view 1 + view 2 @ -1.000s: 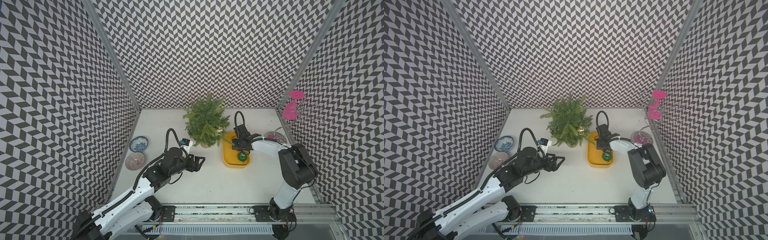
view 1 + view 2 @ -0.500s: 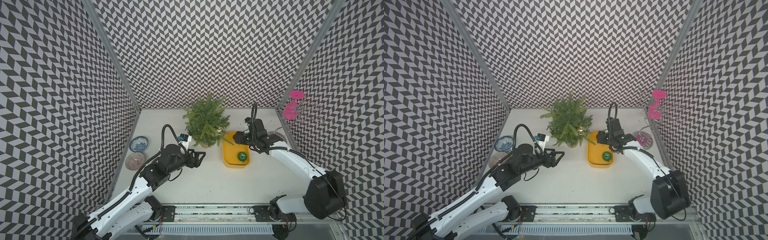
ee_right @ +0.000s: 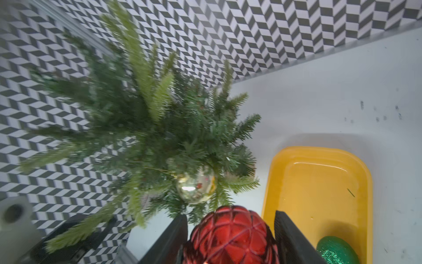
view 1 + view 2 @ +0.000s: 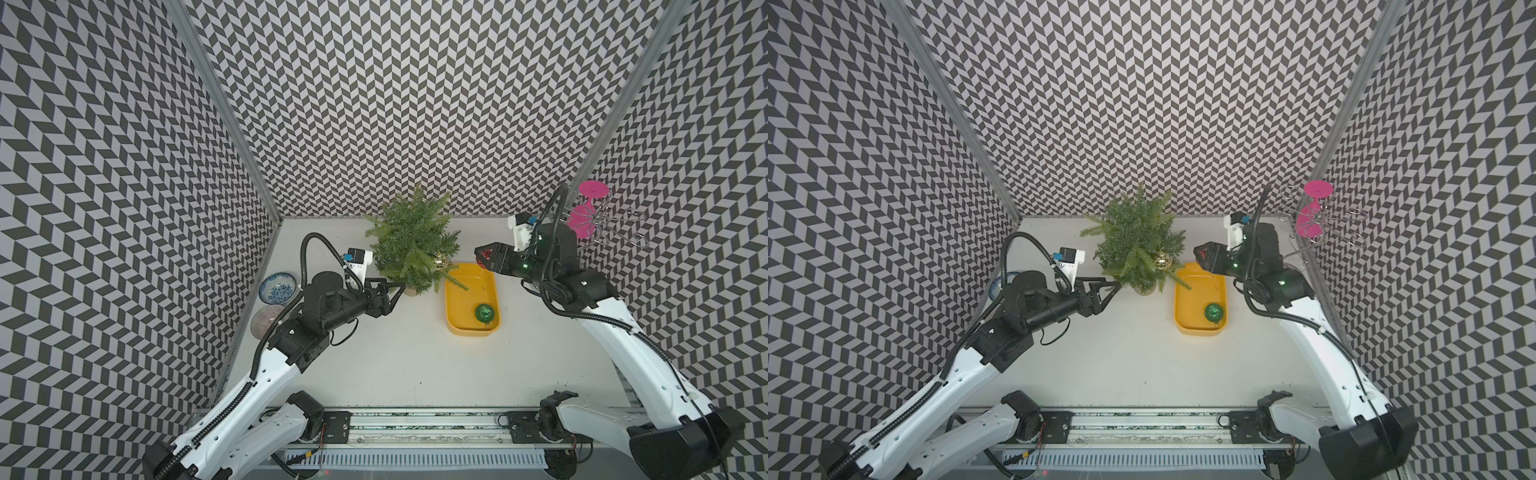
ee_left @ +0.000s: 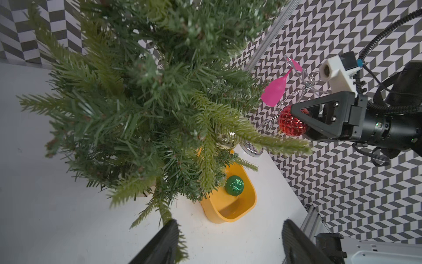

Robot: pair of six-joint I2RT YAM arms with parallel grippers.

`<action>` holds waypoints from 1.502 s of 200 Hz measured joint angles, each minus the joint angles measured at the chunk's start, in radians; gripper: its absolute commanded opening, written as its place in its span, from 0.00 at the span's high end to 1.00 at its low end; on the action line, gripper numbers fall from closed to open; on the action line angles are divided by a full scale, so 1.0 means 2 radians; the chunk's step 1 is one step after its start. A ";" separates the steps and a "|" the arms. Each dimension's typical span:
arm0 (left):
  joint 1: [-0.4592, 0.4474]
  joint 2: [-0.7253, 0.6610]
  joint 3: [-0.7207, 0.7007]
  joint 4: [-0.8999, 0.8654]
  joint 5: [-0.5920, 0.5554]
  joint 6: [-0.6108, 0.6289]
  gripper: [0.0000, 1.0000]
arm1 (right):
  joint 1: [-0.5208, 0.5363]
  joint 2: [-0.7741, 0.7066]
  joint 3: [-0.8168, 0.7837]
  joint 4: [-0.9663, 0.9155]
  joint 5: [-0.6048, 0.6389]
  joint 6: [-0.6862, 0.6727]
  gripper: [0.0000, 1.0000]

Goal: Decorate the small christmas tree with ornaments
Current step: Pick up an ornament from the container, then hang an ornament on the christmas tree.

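Leftmost, the left gripper stands with its jaws wide apart and empty, the lowest fronds of the small christmas tree just ahead of its fingertips, one frond brushing a finger in the left wrist view. Those wire-like branches look soft and springy, and the tree is probably light enough to tip, so steadying it low at the trunk or pot seems wise. A gold bauble already hangs on the tree's far side from this gripper. Beyond that, a green glitter bauble lies in a yellow tray, below and ahead of the right gripper. That gripper is closed across the body of a faceted red bauble, held in the air near the tree. Glossy and likely hollow, the bauble should be light, slippery and brittle, favouring a gentle squeeze; its hanging loop is not visible.
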 measured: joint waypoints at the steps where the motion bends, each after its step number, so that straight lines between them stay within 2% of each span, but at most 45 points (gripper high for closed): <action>1: 0.001 0.000 0.001 0.001 0.002 -0.001 0.31 | 0.000 0.000 0.003 0.000 -0.002 0.000 0.41; 60: 0.049 0.017 0.033 0.030 0.067 -0.010 0.41 | 0.033 0.039 0.136 -0.008 -0.071 0.009 0.41; 121: 0.085 0.042 0.069 0.068 0.133 -0.030 0.52 | 0.063 0.094 0.214 -0.002 -0.137 0.028 0.40; 155: 0.085 0.063 0.102 0.100 0.168 -0.035 0.57 | 0.077 0.112 0.225 0.021 -0.175 0.048 0.41; 237: 0.085 0.117 0.121 0.154 0.237 -0.041 0.59 | 0.097 0.130 0.227 0.083 -0.234 0.081 0.41; 300: 0.085 0.148 0.151 0.180 0.267 -0.040 0.59 | 0.099 0.149 0.227 0.126 -0.263 0.105 0.41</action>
